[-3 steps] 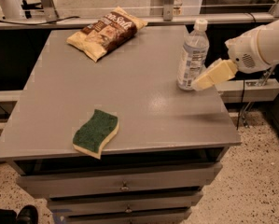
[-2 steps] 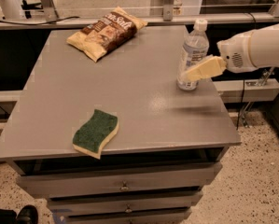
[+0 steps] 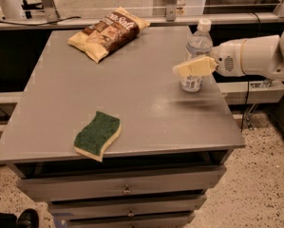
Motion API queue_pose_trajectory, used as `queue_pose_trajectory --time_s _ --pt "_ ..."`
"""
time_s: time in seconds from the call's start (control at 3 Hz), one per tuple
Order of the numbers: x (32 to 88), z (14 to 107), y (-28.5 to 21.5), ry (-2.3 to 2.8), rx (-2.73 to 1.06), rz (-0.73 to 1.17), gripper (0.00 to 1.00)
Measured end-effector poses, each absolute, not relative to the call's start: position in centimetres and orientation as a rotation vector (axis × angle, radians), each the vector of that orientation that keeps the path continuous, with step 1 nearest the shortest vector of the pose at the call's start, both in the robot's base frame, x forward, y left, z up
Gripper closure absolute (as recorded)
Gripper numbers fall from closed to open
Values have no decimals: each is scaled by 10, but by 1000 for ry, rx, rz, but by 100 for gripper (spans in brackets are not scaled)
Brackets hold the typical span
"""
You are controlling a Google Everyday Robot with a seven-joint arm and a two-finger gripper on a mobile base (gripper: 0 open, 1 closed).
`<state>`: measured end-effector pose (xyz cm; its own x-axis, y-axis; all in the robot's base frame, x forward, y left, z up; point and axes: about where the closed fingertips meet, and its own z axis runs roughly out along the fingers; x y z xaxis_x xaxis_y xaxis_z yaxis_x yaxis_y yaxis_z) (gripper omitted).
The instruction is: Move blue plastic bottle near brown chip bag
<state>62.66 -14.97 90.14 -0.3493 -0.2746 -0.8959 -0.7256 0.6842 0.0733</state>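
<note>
The blue plastic bottle (image 3: 198, 44) stands upright near the right edge of the grey table (image 3: 146, 103), white cap on top. My gripper (image 3: 191, 66) reaches in from the right on a white arm (image 3: 255, 56) and lies across the front of the bottle at label height. The bottle's base rests on the table. The brown chip bag (image 3: 108, 31) lies flat at the far left of the table, well apart from the bottle.
A green-and-yellow sponge (image 3: 98, 134) lies near the table's front edge, left of centre. Drawers (image 3: 127, 189) sit under the tabletop. A rail and metal posts (image 3: 170, 8) run behind the table. The speckled floor (image 3: 265, 184) drops away on the right.
My gripper has moved left and slightly up, from beside the bottle's right side to across its front. The bottle, bag and sponge have not moved.
</note>
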Motion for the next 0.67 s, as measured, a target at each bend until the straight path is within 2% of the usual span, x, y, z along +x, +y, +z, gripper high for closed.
queue_pose_trajectory --time_s 0.67 --pt "630 930 -136 1791 -811 607 64"
